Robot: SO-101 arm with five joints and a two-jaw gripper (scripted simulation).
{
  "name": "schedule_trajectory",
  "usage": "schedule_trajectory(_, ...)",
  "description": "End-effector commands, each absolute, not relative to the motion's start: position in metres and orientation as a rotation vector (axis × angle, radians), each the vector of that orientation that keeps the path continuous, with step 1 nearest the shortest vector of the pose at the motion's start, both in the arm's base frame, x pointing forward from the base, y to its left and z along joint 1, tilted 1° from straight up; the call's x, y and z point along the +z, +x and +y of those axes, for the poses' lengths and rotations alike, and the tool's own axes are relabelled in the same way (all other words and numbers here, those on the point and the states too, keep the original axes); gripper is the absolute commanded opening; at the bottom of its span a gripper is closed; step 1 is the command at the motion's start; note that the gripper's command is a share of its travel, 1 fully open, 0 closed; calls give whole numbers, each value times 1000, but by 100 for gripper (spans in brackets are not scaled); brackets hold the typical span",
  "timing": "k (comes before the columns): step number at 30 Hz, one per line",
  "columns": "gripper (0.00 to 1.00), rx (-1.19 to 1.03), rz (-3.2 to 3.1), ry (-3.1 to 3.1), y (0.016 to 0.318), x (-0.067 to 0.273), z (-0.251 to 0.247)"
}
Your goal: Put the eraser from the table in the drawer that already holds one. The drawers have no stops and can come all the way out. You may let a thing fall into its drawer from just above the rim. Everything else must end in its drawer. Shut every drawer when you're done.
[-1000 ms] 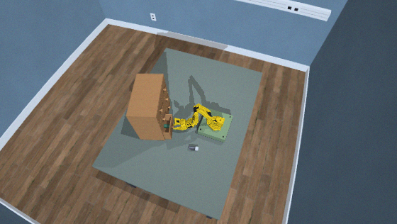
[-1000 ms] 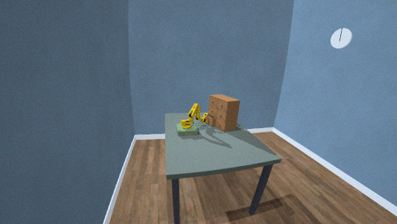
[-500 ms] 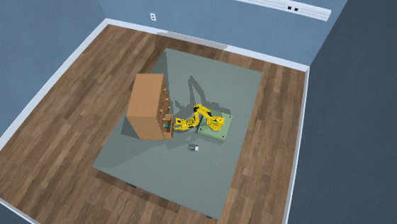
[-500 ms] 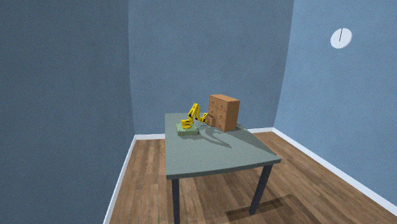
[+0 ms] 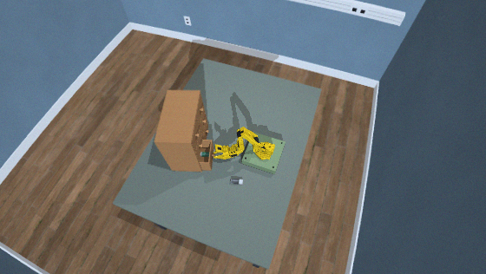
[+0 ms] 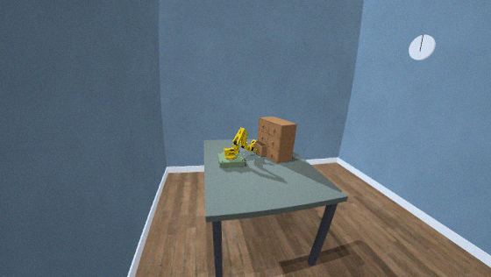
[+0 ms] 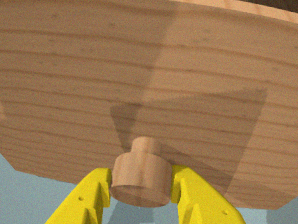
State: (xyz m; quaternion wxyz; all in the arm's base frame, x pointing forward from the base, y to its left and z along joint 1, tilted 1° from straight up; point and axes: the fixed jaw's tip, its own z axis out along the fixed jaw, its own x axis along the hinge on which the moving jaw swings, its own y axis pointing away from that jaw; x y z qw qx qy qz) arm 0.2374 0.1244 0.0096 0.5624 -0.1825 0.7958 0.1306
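Top view: one eraser (image 5: 236, 180), with a dark grey sleeve and a white end, lies on the table (image 5: 195, 208) (image 6: 272, 193), somewhat nearer the right edge than the left. One cabinet (image 5: 180, 117) (image 6: 286, 142) stands by the left edge. One drawer (image 5: 212, 157) (image 6: 260, 149) (image 7: 75, 75) is out, one teal item (image 5: 204, 153) inside. The gripper (image 5: 214, 154) (image 6: 255, 150) (image 7: 141, 186) is at its front.

Exterior view: one arm (image 6: 240, 136), one cabinet, one protruding drawer; the eraser cannot be made out.

Wrist view: one round wooden knob (image 7: 141, 175); two fingers closed on its sides, parted only slightly by its width.

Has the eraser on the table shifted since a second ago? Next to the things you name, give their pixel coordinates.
No. In the top view the eraser (image 5: 236, 181) lies at the same spot relative to the green base (image 5: 280, 145).
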Motion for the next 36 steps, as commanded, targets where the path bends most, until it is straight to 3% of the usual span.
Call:
schedule_trajectory(1,0,318,1871,-443,232,11,126)
schedule_trajectory(36,0,322,1870,-450,223,11,123)
